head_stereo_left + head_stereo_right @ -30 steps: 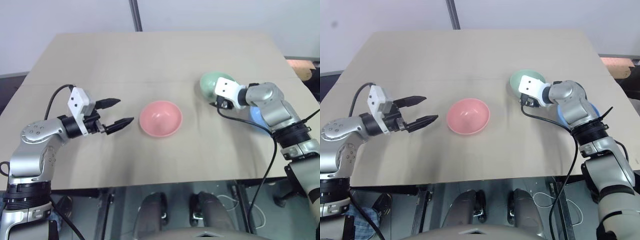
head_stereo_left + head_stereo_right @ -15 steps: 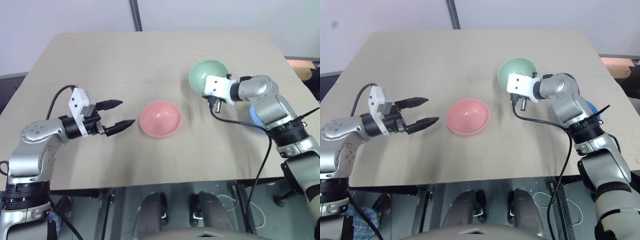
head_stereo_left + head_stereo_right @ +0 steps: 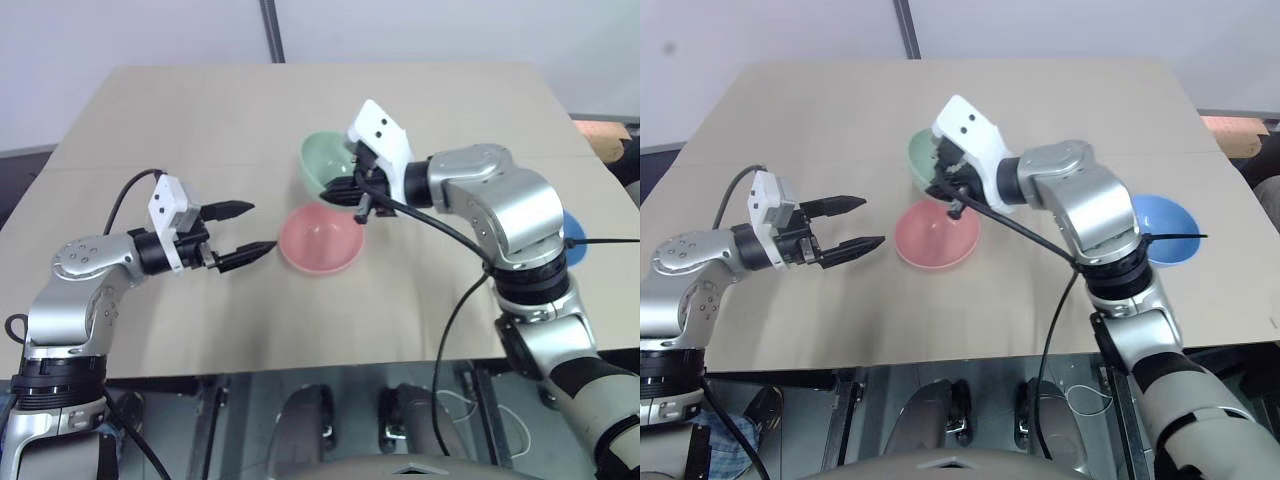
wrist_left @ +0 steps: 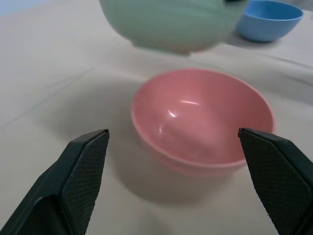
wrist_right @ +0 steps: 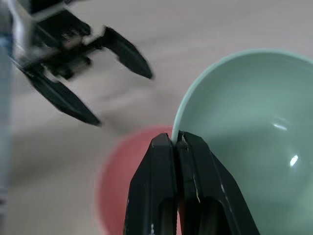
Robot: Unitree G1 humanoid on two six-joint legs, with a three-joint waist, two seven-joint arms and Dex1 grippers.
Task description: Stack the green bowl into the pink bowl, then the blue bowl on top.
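My right gripper point(image 3: 347, 187) is shut on the rim of the green bowl point(image 3: 324, 161), which hangs in the air just above and behind the pink bowl point(image 3: 320, 238). The pink bowl rests upright at the table's middle, also seen as the pink bowl point(image 4: 203, 122) between my left fingers. My left gripper point(image 3: 247, 231) stands open just left of the pink bowl, pointing at it and apart from it. The blue bowl point(image 3: 1164, 230) sits on the table at the right, behind my right arm. In the right wrist view the fingertips point(image 5: 176, 144) pinch the green rim point(image 5: 182, 110).
The tan table point(image 3: 200, 110) reaches back to a pale wall, with a dark pole point(image 3: 271, 30) behind it. A black cable point(image 3: 1040, 240) trails from my right wrist across the table's front right. The table's front edge point(image 3: 300, 365) lies well in front of the bowls.
My right gripper has carried the green bowl from the right side of the table leftward, up off the surface, to just over the pink bowl. The blue bowl is now uncovered. My left gripper stayed put.
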